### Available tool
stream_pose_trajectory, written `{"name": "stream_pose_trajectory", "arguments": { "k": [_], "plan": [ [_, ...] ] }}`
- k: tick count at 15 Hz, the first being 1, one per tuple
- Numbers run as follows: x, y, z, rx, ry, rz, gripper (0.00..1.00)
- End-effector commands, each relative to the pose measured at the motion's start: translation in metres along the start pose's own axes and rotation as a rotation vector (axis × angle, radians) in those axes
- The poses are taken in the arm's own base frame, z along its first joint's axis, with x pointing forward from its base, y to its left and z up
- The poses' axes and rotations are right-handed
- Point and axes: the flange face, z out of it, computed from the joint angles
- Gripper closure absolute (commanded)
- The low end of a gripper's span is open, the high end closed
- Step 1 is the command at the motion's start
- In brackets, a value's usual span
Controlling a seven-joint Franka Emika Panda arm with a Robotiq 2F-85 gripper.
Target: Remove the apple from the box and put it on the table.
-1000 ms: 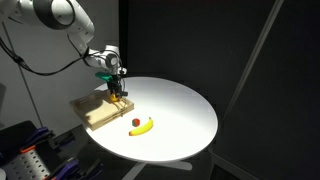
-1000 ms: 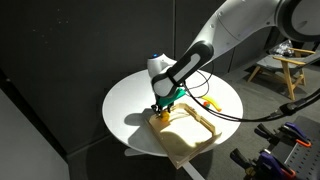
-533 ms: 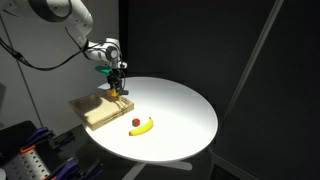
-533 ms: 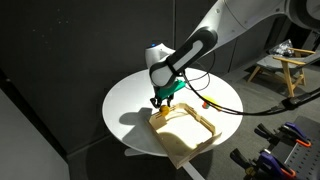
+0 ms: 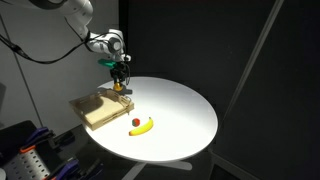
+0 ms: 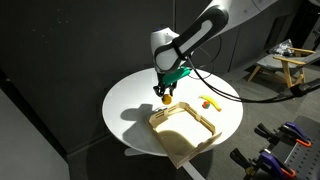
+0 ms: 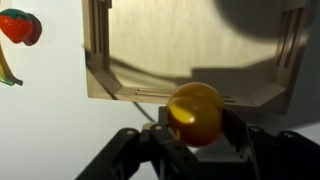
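Note:
My gripper (image 7: 196, 128) is shut on the apple (image 7: 195, 112), a small orange-yellow round fruit, and holds it in the air above the far edge of the box. The apple also shows in both exterior views (image 5: 121, 87) (image 6: 164, 96) under the gripper (image 5: 120, 82) (image 6: 165, 90). The box (image 5: 97, 108) (image 6: 186, 133) (image 7: 190, 50) is a shallow light wood tray with a low rim, lying empty on the round white table (image 5: 175, 115) (image 6: 130, 100).
A yellow banana (image 5: 143, 126) (image 6: 210, 102) and a small red round thing (image 5: 135, 123) (image 7: 20, 27) lie on the table beside the box. The table's round edge (image 5: 205, 140) drops off into a dark room.
The gripper has risen with the apple, lifting it from just above the box floor to well above the rim.

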Motion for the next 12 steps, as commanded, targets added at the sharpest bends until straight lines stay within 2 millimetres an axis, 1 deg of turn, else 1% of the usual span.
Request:
{"name": "stream_pose_trajectory", "arguments": {
  "k": [1, 5, 8, 12],
  "plan": [
    [-0.006, 0.038, -0.019, 0.015, 0.011, -0.004, 0.68],
    [-0.003, 0.084, -0.021, 0.015, 0.011, 0.042, 0.68],
    [0.0, 0.119, -0.018, 0.011, 0.007, 0.089, 0.68],
    [0.004, 0.155, -0.011, 0.001, -0.005, 0.141, 0.68]
  ]
}}
